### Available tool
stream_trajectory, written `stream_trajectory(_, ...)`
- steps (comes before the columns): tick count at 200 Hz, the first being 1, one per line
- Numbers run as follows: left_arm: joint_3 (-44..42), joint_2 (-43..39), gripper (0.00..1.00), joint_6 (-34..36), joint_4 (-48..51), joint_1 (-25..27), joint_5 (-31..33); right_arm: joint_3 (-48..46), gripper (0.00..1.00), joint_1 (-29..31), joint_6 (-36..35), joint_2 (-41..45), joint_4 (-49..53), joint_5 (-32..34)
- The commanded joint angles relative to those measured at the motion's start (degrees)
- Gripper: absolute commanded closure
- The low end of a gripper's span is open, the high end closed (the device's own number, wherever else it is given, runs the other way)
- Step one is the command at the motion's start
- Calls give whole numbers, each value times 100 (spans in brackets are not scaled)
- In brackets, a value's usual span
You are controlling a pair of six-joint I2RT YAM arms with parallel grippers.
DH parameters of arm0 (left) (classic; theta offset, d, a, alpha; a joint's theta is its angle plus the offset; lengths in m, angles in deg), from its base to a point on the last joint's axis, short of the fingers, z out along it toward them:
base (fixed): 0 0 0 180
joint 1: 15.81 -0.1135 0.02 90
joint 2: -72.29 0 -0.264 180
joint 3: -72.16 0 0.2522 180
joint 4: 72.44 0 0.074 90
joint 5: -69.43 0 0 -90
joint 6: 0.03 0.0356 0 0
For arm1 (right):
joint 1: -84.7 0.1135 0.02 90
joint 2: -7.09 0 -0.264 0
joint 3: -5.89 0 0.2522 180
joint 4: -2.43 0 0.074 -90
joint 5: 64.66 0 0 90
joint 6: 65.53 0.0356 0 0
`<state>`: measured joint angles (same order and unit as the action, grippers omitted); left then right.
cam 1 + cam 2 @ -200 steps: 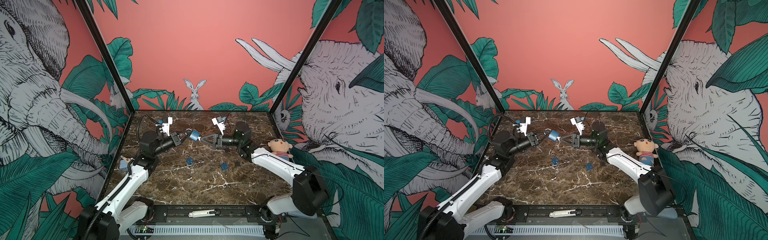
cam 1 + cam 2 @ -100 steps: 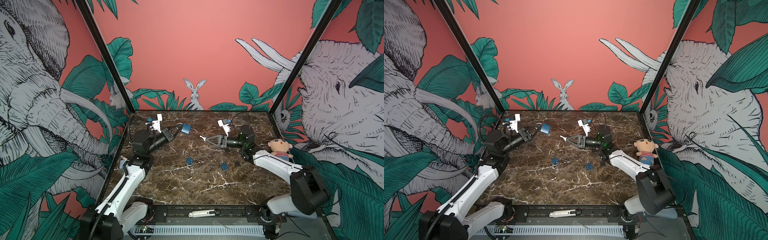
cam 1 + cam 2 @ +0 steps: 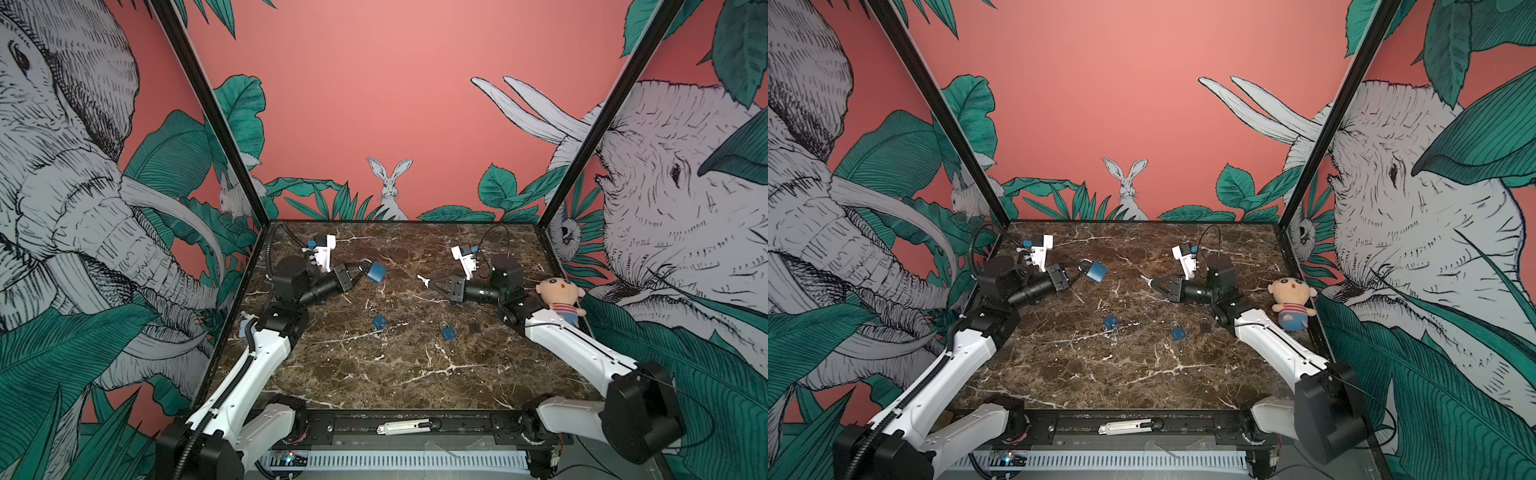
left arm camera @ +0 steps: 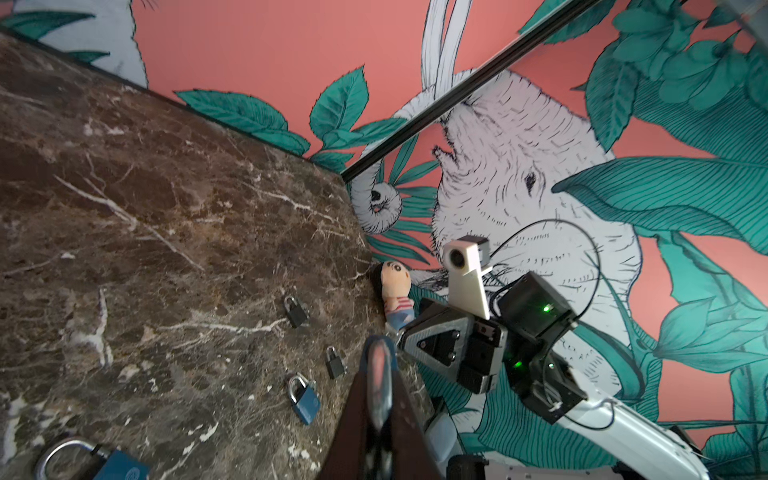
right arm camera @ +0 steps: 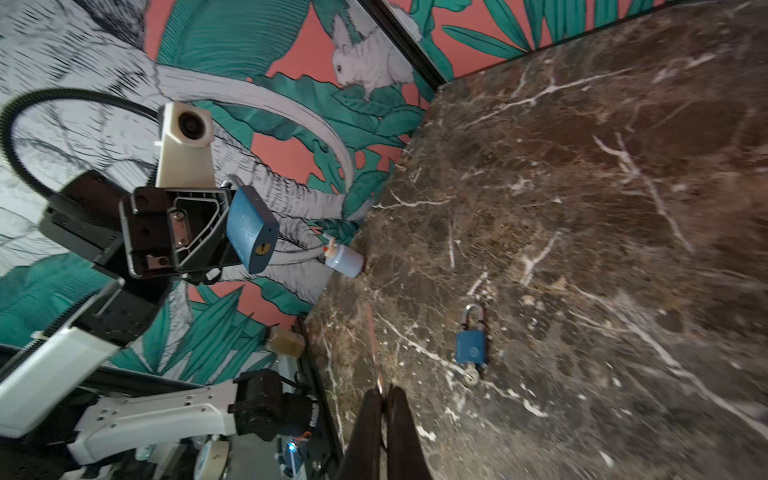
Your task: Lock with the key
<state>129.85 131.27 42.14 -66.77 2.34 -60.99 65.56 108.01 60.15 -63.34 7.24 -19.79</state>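
You are holding both halves of the job in the air: your left gripper [image 3: 360, 272] is clamping down on the silver shackle [image 3: 365, 262] of the big blue padlock [image 3: 376, 272], left of centre in both top views, and your right gripper [image 3: 430, 283] is pinching shut on the head of the key [image 3: 422, 279], just right of centre. The key is sticking out of the fingertips with its blade running toward the left of the frame and slightly up, so its long axis is aiming roughly at the big blue padlock. That padlock is sitting to the key's left, a little higher in the frame, and bare marble table [image 3: 399, 374] is showing between them; they are apart, not touching. In the right wrist view the big blue padlock [image 5: 251, 226] is turning its brass keyhole [image 5: 262, 249] toward the camera, at left of centre. The key [image 5: 375, 349] is showing edge-on as a thin line above the closed fingertips [image 5: 370, 415] at the bottom of the frame. As I am reading it, the key has already been in the padlock and the right arm is drawing it away to the right, and the coming move is calling for setting down the padlock and the key. The smaller padlocks [image 3: 379, 321] are lying loose lower in the frame.
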Motion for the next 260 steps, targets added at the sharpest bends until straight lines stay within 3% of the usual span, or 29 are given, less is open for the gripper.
stream_trajectory(1, 271, 351, 100, 780, 630, 491, 182, -43, 100, -179, -521, 312, 806, 615)
stream_trajectory(39, 692, 1519, 100, 1101, 753, 1038, 413, -323, 100, -588, -535, 702, 1179, 1118)
stream_trajectory(75, 1241, 2670, 100, 1237, 576, 1415, 492, -566, 100, -952, -446, 765, 1122, 1156)
stream_trajectory(144, 2526, 4880, 100, 1074, 205, 1531, 275, -976, 100, -966, -395, 738, 718, 1102)
stream_trajectory(260, 3426, 6265, 100, 660, -203, 1673, -110, -992, 100, -961, -335, 501, 502, 1036)
